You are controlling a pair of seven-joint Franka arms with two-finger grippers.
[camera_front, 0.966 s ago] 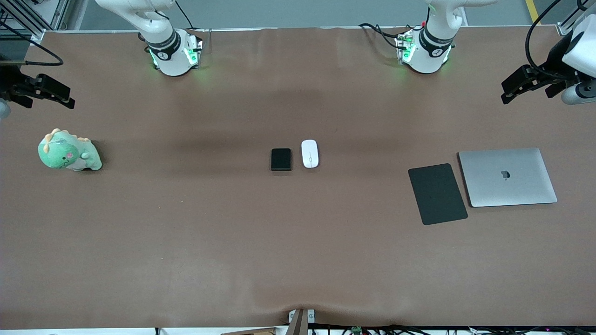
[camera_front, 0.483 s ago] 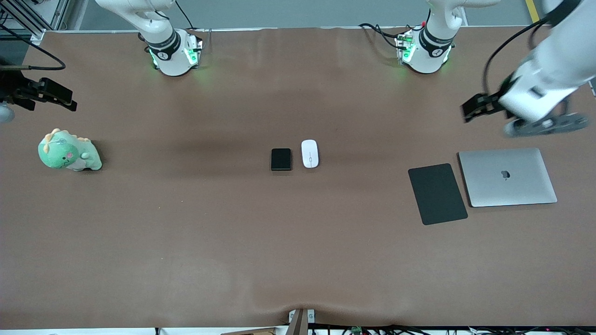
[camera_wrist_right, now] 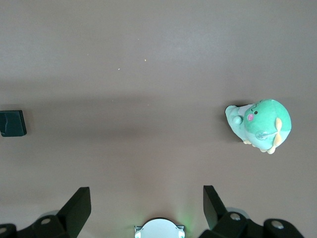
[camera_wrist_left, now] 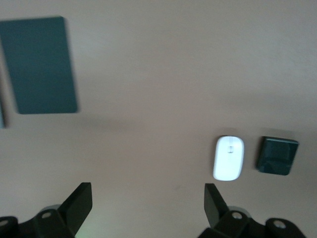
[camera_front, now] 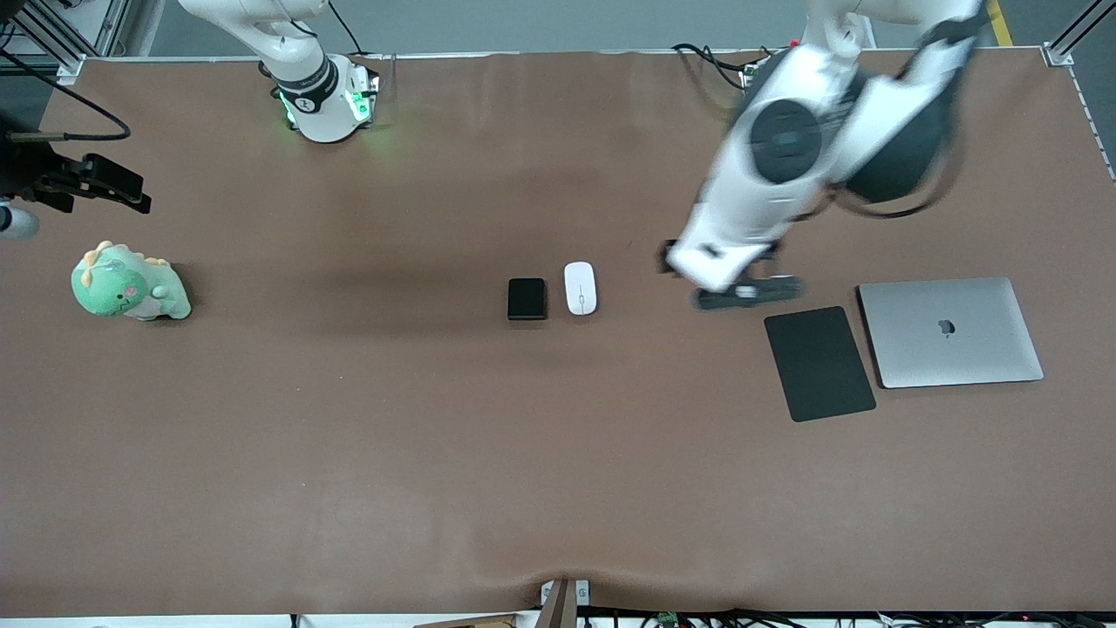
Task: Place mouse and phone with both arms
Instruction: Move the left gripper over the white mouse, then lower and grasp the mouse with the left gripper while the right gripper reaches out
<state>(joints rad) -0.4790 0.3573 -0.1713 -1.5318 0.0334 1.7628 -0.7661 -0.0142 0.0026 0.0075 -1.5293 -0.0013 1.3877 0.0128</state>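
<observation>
Left end effector hangs over bare bench in the right half of the front frame, between the mouse and the mouse pad; its fingers stand wide apart with nothing between them. In the left wrist view the mouse and the phone lie ahead of the fingertips, side by side, close but not touching, and the mouse pad sits in that frame's upper left.

At the centre of the front frame the phone rests flat on the bench, just beside the mouse, toward the right arm's end. The closed silver laptop lies beside the mouse pad at centre right.

Right end effector waits at the upper left edge of the front frame, fingers spread and holding nothing, above a green plush dinosaur. Its wrist view shows the plush and an edge of the phone.
</observation>
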